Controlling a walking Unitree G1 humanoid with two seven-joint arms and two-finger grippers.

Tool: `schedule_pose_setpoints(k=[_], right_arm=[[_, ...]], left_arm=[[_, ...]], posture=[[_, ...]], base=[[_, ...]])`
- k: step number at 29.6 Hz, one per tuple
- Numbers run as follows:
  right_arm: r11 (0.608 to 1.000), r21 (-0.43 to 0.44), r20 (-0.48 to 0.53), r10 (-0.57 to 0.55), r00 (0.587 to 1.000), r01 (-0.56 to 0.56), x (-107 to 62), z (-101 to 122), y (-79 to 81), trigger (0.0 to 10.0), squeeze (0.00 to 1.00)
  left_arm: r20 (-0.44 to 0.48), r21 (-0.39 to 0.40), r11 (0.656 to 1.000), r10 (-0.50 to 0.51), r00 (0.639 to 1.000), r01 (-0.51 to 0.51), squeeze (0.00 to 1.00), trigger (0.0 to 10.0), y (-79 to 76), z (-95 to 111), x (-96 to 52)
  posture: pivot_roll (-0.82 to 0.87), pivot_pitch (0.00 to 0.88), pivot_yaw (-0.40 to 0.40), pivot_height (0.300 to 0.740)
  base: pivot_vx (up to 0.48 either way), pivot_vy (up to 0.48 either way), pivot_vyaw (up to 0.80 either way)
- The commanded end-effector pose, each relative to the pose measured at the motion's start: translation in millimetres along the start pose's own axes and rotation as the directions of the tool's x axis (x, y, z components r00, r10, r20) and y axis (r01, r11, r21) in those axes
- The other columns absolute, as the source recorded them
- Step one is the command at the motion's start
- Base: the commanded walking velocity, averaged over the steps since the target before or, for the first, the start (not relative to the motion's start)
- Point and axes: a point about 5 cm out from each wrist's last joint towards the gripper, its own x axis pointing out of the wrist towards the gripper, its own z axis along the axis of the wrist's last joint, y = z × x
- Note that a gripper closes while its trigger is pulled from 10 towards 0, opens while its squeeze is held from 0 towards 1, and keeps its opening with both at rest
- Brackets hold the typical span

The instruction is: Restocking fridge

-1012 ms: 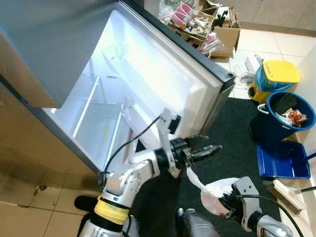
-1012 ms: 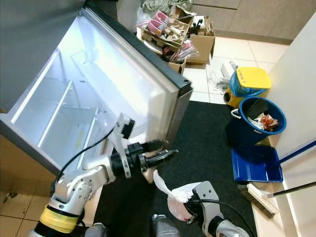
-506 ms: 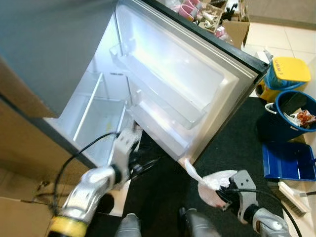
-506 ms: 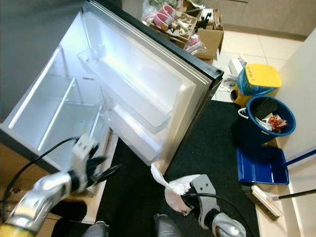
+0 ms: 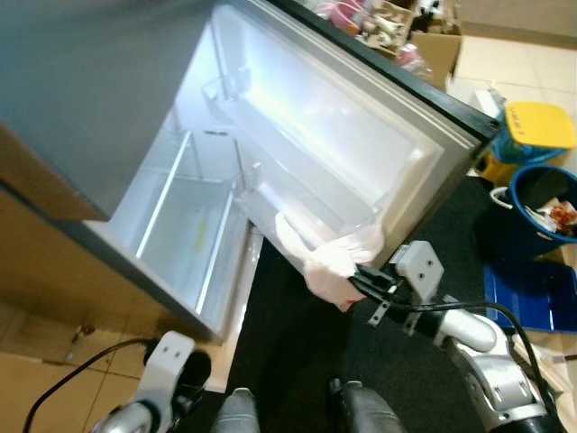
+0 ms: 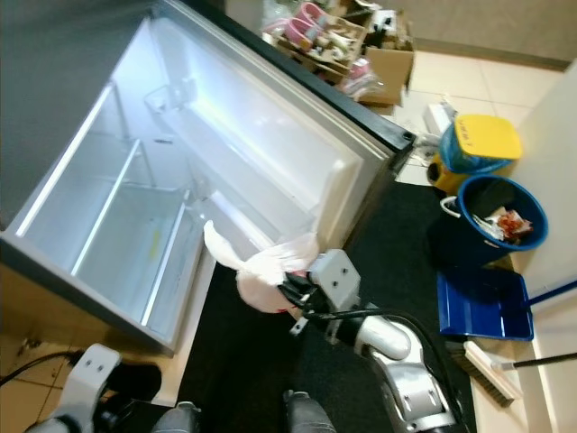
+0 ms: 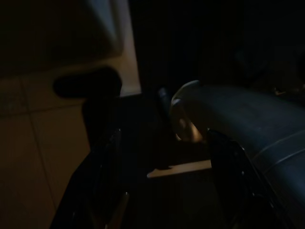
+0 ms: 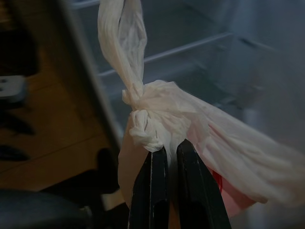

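The fridge (image 5: pixel 180 216) stands open and lit, with bare white shelves inside. Its door (image 5: pixel 361 135) is swung wide, and its door bins (image 5: pixel 297 194) hold nothing. My right gripper (image 5: pixel 361 281) is shut on a knotted white plastic bag (image 5: pixel 332 263) with something pink and red inside. It holds the bag up in front of the door's lower bin. In the right wrist view the fingers (image 8: pixel 152 181) pinch the bag (image 8: pixel 162 114) just under its knot. My left arm (image 5: pixel 167 370) hangs idle by the fridge's lower corner. Its gripper (image 7: pixel 167 191) shows dark, with its fingers apart.
A black mat (image 5: pixel 297 361) covers the floor before the fridge. To the right are a blue bucket (image 5: pixel 545 203) of rubbish, a yellow-lidded bin (image 5: pixel 536 126), a blue dustpan (image 5: pixel 532 293) and a brush (image 6: pixel 491 374). Cardboard boxes (image 5: pixel 406 23) of clutter sit behind the door.
My right gripper has raised the bag from low over the mat up to the door's lower bin. My left arm has dropped from the door to my side.
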Motion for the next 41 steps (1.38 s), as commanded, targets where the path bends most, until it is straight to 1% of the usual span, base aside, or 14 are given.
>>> schedule_pose_setpoints(k=[1, 3, 5, 6, 8, 12, 14, 18, 23, 25, 28, 33, 36, 41], right_arm=[[1.000, -0.016, 0.002, -0.008, 1.000, 0.008, 2.9, 3, -2.6, 10.0, 0.00], [0.998, -0.031, 0.014, -0.047, 0.999, 0.047, 4.2, 7, -9.8, 10.0, 0.00], [0.955, -0.093, 0.013, -0.283, 0.959, 0.283, -3.7, 10, -46.6, 10.0, 0.00], [0.955, -0.093, 0.013, -0.283, 0.959, 0.283, -3.7, 10, -46.6, 10.0, 0.00], [0.892, -0.132, -0.007, -0.437, 0.899, 0.433, -17.7, 9, -70.7, 10.0, 0.00], [0.833, -0.174, -0.022, -0.536, 0.844, 0.525, -32.9, 8, -86.8, 10.0, 0.00], [0.748, -0.228, -0.040, -0.646, 0.762, 0.623, -55.4, 7, -105.7, 10.0, 0.00], [0.710, -0.224, -0.042, -0.691, 0.721, 0.667, -68.7, 6, -115.2, 10.0, 0.00], [0.601, -0.262, -0.023, -0.786, 0.617, 0.756, -89.7, 6, -131.4, 10.0, 0.00], [0.588, -0.261, -0.018, -0.796, 0.605, 0.765, -91.4, 6, -132.8, 10.0, 0.00], [0.618, -0.208, -0.020, -0.778, 0.628, 0.758, -85.9, 2, -127.4, 10.0, 0.00], [0.750, -0.025, -0.123, -0.659, 0.742, 0.661, -58.4, -37, -89.5, 10.0, 0.00], [0.773, 0.036, -0.221, -0.612, 0.759, 0.634, -49.7, -72, -63.9, 10.0, 0.00], [0.759, 0.099, -0.397, -0.563, 0.725, 0.644, -53.5, -128, -24.4, 10.0, 0.00]], left_arm=[[-0.034, 0.007, 0.999, 0.035, 0.999, -0.035, 0.00, 10.0, 5.0, -13, -3.6], [-0.038, 0.004, 0.999, 0.050, 0.998, -0.050, 0.00, 10.0, 6.2, -16, -3.5], [-0.039, 0.003, 0.996, 0.090, 0.995, -0.090, 0.00, 10.0, 7.7, -21, -3.2], [-0.039, 0.003, 0.996, 0.090, 0.995, -0.090, 0.00, 10.0, 7.7, -21, -3.2], [-0.026, -0.006, 0.994, 0.106, 0.994, -0.106, 0.00, 10.0, 7.1, -22, -3.3], [-0.017, -0.011, 0.994, 0.110, 0.994, -0.110, 0.00, 10.0, 5.7, -22, -3.4], [-0.007, -0.015, 0.993, 0.113, 0.994, -0.113, 0.00, 10.0, 3.3, -21, -3.3], [0.000, -0.016, 0.993, 0.115, 0.993, -0.115, 0.00, 10.0, 2.5, -21, -2.7], [0.007, -0.013, 0.993, 0.118, 0.993, -0.118, 0.00, 10.0, 2.1, -20, -1.7], [0.009, -0.013, 0.993, 0.118, 0.993, -0.117, 0.00, 10.0, 2.2, -19, -1.5], [0.026, -0.022, 0.993, 0.114, 0.993, -0.114, 0.00, 10.0, 2.0, -17, 0.0], [0.064, -0.083, 0.992, 0.101, 0.993, -0.096, 0.00, 10.0, -0.9, -13, 3.9], [0.086, -0.167, 0.981, 0.111, 0.990, -0.095, 0.00, 10.0, -3.2, -12, 8.3], [0.107, -0.262, 0.960, 0.131, 0.986, -0.099, 0.00, 10.0, -6.1, -8, 16.7]], posture=[[0.00, 0.225, -0.032, 0.740], [0.00, 0.223, -0.034, 0.740], [0.00, 0.219, -0.035, 0.740], [0.00, 0.219, -0.035, 0.740], [0.00, 0.218, -0.036, 0.740], [-0.01, 0.217, -0.035, 0.740], [-0.01, 0.213, -0.036, 0.740], [-0.01, 0.212, -0.036, 0.740], [-0.01, 0.209, -0.032, 0.740], [-0.01, 0.209, -0.032, 0.740], [-0.02, 0.207, -0.028, 0.740], [-0.01, 0.205, -0.028, 0.740], [-0.01, 0.203, -0.028, 0.740], [-0.02, 0.200, -0.030, 0.740]], base=[[0.000, 0.000, 0.00], [0.000, 0.000, 0.00], [0.000, 0.000, 0.00], [0.000, 0.000, 0.00], [0.000, 0.000, 0.00], [0.000, 0.000, 0.00], [0.000, 0.000, 0.00], [0.000, 0.000, 0.00], [0.000, 0.000, 0.00], [0.000, 0.000, 0.00], [0.000, 0.000, 0.00], [0.000, 0.000, 0.00], [0.000, 0.000, 0.00], [0.000, 0.000, 0.00]])
